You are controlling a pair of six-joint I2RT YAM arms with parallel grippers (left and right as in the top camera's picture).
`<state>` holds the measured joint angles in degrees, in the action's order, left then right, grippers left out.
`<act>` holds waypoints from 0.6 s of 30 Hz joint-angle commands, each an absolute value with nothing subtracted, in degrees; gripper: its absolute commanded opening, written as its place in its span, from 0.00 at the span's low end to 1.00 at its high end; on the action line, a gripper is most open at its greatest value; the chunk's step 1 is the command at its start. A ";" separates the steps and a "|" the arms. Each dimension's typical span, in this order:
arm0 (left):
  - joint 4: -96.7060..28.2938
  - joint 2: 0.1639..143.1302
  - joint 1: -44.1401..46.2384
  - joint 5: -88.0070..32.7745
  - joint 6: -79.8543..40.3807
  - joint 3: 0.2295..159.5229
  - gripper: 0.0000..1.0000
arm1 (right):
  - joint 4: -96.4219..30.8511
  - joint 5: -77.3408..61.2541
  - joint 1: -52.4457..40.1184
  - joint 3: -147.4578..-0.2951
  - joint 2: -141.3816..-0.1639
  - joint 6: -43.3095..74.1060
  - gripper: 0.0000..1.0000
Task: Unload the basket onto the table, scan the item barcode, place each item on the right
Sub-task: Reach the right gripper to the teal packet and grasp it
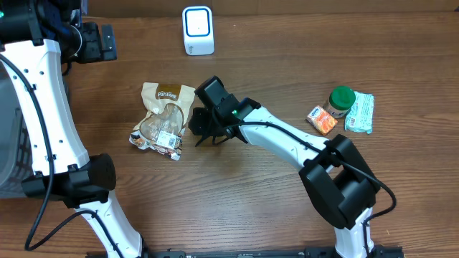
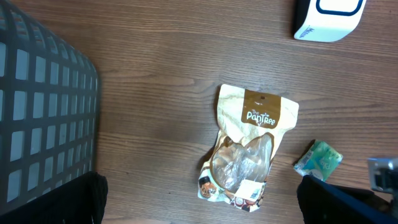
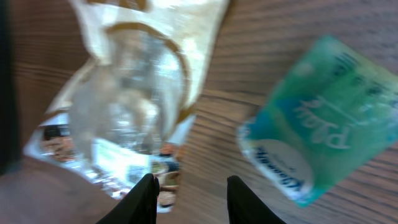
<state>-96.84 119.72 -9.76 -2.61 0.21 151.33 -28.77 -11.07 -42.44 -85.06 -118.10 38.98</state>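
A beige snack pouch (image 1: 163, 118) with a clear window and a white barcode label (image 2: 252, 188) lies flat on the table. The white scanner (image 1: 198, 30) stands behind it. My right gripper (image 1: 203, 136) hangs low just right of the pouch. In the blurred right wrist view it (image 3: 191, 180) is partly closed, over bare wood, with the pouch (image 3: 134, 106) to its left and a green tissue pack (image 3: 317, 118) to its right. The left gripper (image 2: 199, 180) is open, high above the pouch (image 2: 249, 149), and holds nothing. The left wrist view also shows the green pack (image 2: 318, 158).
A grey mesh basket (image 2: 37, 112) stands at the table's left edge. At the right are an orange packet (image 1: 322, 120), a green-lidded jar (image 1: 341, 100) and another green pack (image 1: 360, 112). The right arm (image 1: 287, 140) stretches across the middle.
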 commanded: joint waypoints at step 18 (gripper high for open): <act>-96.79 119.90 -9.72 -3.01 0.89 151.22 0.99 | -43.40 -14.66 -31.66 -88.55 -119.42 19.53 0.34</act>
<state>-96.86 119.72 -9.76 -2.61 0.21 151.33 -42.76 -11.79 -33.34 -85.95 -119.66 27.70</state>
